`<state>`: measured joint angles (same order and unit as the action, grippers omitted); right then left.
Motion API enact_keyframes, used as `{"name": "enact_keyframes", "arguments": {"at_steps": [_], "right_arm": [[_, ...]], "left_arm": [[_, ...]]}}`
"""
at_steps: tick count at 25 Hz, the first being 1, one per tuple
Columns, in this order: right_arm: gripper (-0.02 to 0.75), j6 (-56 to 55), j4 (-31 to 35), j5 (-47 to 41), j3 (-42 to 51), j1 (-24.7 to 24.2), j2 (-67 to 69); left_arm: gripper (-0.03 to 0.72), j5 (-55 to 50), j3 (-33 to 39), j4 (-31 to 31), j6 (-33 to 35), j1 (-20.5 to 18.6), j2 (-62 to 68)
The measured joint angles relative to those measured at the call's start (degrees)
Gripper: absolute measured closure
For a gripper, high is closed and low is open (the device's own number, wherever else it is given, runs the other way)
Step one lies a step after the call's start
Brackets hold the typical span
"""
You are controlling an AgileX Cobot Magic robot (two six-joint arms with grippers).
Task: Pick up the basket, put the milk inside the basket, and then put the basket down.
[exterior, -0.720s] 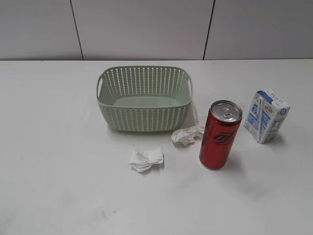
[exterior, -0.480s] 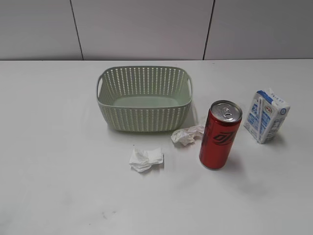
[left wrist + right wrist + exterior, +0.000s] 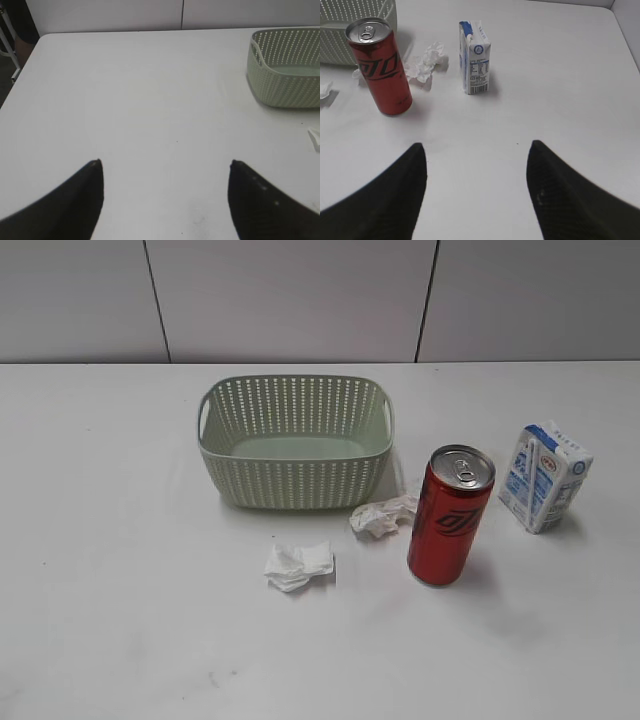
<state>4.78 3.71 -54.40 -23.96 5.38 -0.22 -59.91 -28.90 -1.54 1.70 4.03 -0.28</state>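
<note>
The pale sage-green basket point(image 3: 295, 440) stands empty on the white table, at the middle back; it also shows at the right edge of the left wrist view point(image 3: 287, 67) and the top left of the right wrist view point(image 3: 355, 22). The white and blue milk carton point(image 3: 544, 476) stands upright at the right; it also shows in the right wrist view point(image 3: 474, 57). My left gripper point(image 3: 165, 162) is open and empty over bare table, left of the basket. My right gripper point(image 3: 476, 145) is open and empty, short of the milk. Neither gripper shows in the exterior view.
A tall red soda can point(image 3: 449, 515) stands between basket and milk, also in the right wrist view point(image 3: 379, 65). Two crumpled white tissues lie in front of the basket point(image 3: 298, 565) and beside the can point(image 3: 382, 516). The table's left edge point(image 3: 20, 70) shows in the left wrist view.
</note>
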Motion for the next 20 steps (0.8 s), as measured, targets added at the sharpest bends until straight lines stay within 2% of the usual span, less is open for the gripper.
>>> {"name": "enact_keyframes", "arguments": {"at_steps": [10, 20], "right_arm": [[0.239, 0.0, 0.0, 0.0, 0.0, 0.0, 0.0], [0.239, -0.02, 0.0, 0.05, 0.0, 0.0, 0.0]], "left_arm": [[0.102, 1.43, -0.74, 0.0, 0.0, 0.0, 0.0], [0.102, 15.22, -3.57, -2.15, 0.0, 0.0, 10.59]]}}
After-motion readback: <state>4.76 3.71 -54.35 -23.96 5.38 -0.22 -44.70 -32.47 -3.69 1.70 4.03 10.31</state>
